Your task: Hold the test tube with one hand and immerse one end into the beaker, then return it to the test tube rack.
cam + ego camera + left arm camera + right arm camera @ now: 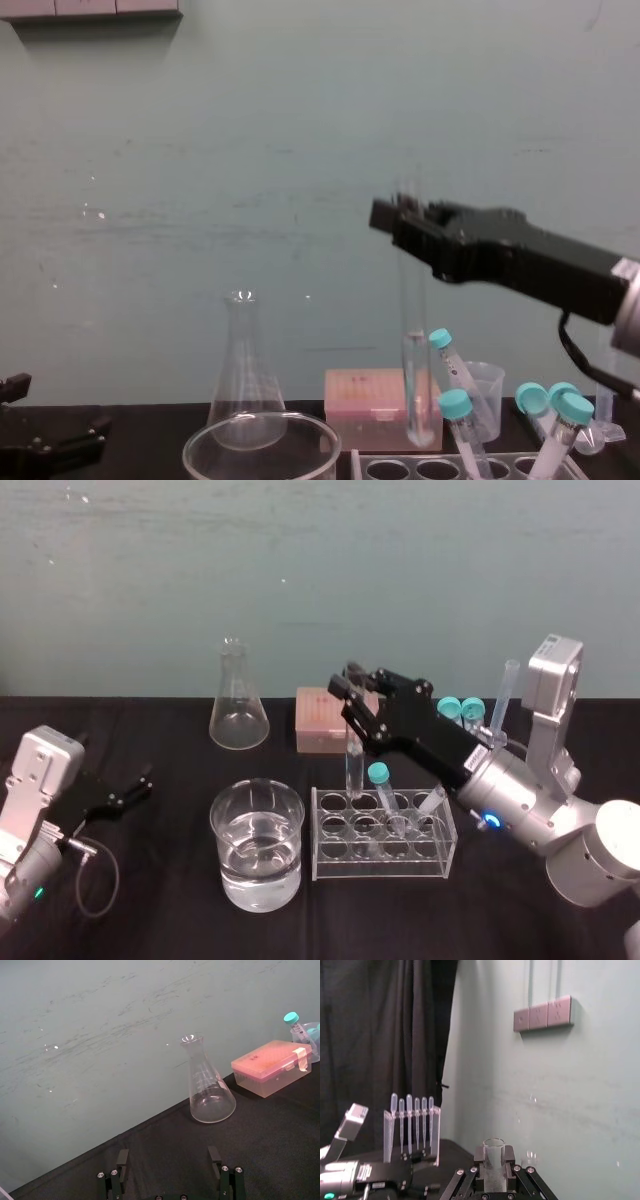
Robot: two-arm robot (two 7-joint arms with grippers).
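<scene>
starting at the left, we see the left gripper [138, 783] low over the black table [160, 920], well apart from all the glassware. in the left wrist view its two fingers [122, 1160] stand apart and nothing is between them. more to the right and farther back, the conical flask [238, 708] stands upright near the wall. in front of it is the beaker [228, 832], upright, with clear liquid in it to about the half. the beaker stands just beside the left end of the test tube rack [380, 868]. behind the rack lies the pink box [322, 725].

the test tube [354, 765] hangs upright over the back left part of the rack, outside the beaker. in the chest view its rounded bottom is just above the top of the rack, and we cannot tell if it touches it. the right gripper [352, 702] reaches in from the right, above the rack, and its fingers are clamped on the upper end of the test tube. in the right wrist view the open mouth of the tube shows a little above them. a teal-capped tube [380, 780] leans in the rack just to the right of the test tube. at the back right stands the graduated cylinder [503, 695].
</scene>
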